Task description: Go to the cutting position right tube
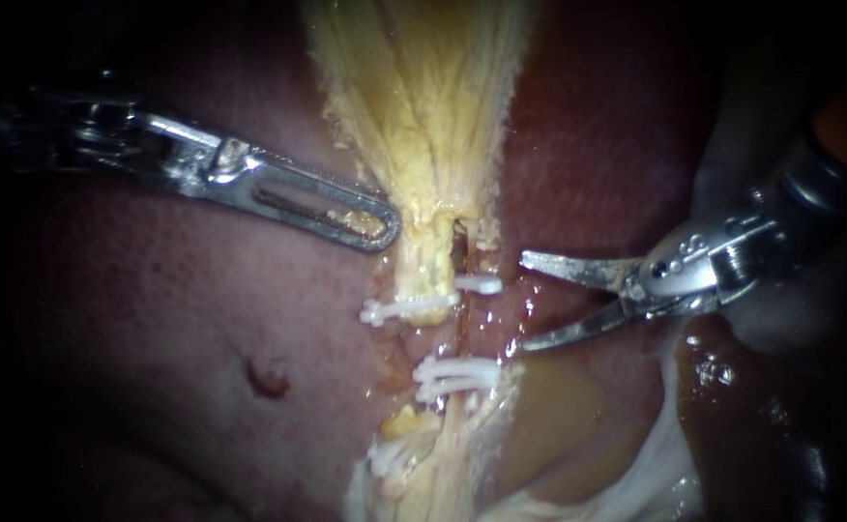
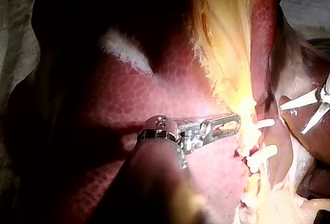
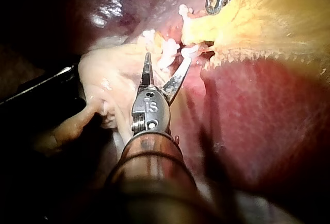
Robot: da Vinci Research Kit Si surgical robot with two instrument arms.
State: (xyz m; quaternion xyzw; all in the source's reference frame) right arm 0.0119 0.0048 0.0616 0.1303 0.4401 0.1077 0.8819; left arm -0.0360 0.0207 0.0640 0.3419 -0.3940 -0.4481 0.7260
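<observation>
The right tube [image 1: 463, 324] is seen running upright between white clips [image 1: 479, 284], just left of the right instrument [image 1: 524, 301], whose blades are spread towards it. The left instrument [image 1: 377, 225] is clamped on yellow tissue [image 1: 423, 116].
</observation>
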